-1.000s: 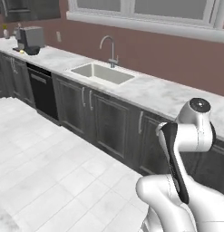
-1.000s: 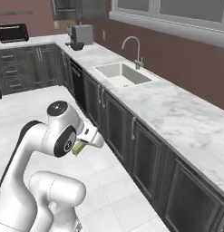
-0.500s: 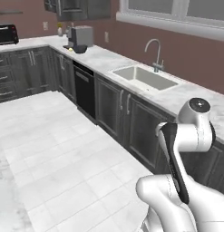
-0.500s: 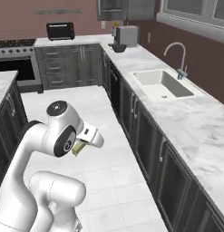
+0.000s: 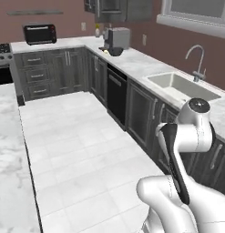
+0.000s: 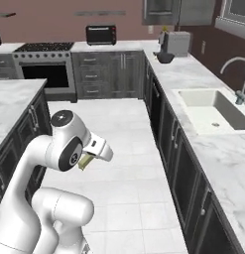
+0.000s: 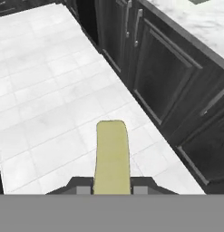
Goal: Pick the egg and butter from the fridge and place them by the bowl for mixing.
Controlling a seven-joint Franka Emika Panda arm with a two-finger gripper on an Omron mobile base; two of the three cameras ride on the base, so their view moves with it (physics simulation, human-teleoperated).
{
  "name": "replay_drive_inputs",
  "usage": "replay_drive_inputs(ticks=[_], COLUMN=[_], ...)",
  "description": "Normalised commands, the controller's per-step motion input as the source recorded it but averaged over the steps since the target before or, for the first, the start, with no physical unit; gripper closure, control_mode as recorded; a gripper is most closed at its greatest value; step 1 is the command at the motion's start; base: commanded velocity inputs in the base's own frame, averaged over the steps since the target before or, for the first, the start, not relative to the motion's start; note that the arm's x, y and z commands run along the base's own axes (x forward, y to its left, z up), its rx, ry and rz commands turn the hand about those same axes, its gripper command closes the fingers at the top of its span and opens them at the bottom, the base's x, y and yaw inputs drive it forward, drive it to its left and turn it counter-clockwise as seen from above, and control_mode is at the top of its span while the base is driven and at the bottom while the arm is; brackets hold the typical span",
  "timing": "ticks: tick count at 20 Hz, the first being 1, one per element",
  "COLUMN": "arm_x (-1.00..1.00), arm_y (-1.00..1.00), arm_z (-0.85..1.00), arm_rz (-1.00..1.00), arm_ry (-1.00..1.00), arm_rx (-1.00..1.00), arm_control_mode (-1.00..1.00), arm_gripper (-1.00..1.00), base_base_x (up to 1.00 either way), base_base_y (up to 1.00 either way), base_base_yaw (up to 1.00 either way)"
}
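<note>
The base has turned, bringing the far counter with the bowl [image 5: 115,51] into view; the gripper [image 7: 112,189], clamped on the butter [image 7: 112,157], should stay shut until there.

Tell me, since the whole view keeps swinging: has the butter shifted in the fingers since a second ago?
No. In the right base view the butter sticks out below the white hand exactly as before; the kitchen shift is the base driving.

A coffee machine [image 5: 117,38] stands by the bowl, and a toaster oven [image 5: 40,34] on the counter [image 5: 145,63] near the stove.
</note>
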Motion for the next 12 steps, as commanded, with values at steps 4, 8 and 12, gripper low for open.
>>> replay_drive_inputs(ticks=[4,8,12], arm_x=[0.0,0.0,0.0], arm_y=[0.0,0.0,0.0], arm_z=[0.0,0.0,0.0], arm_rz=[0.0,0.0,0.0], arm_ry=[0.0,0.0,0.0], arm_rx=[0.0,0.0,0.0], arm_control_mode=[1.0,1.0,1.0], arm_gripper=[1.0,1.0,1.0], base_base_x=[0.76,0.78,0.8], base_base_y=[-0.11,-0.09,-0.08], base_base_yaw=[0.27,0.25,0.24])
